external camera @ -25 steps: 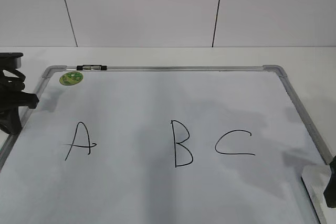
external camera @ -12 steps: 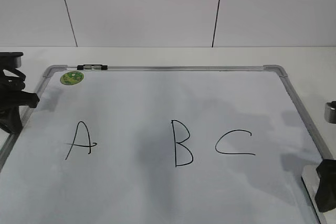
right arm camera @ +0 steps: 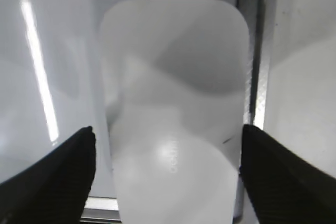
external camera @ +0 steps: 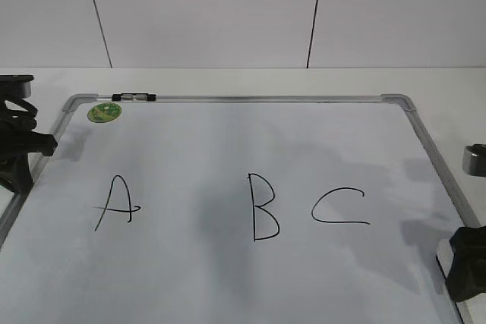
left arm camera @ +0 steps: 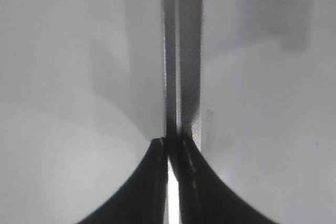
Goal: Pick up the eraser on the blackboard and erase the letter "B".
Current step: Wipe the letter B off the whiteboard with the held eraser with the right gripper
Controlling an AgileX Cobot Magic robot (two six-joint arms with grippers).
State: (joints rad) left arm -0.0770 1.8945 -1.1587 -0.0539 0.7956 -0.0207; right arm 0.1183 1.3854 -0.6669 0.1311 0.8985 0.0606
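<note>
I see bare board all around the letter "B" (external camera: 263, 207); only the frame (right arm camera: 255, 77) crowds the eraser (right arm camera: 176, 114) between my right gripper's (right arm camera: 168, 166) spread fingers.

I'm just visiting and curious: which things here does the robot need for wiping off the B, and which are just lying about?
For the job:
- eraser, between the open right hand fingers
- letter "B"
- blackboard

Just there:
- letter "A"
- letter "C"
- green magnet
- left hand, shut, at the board's left edge
</note>
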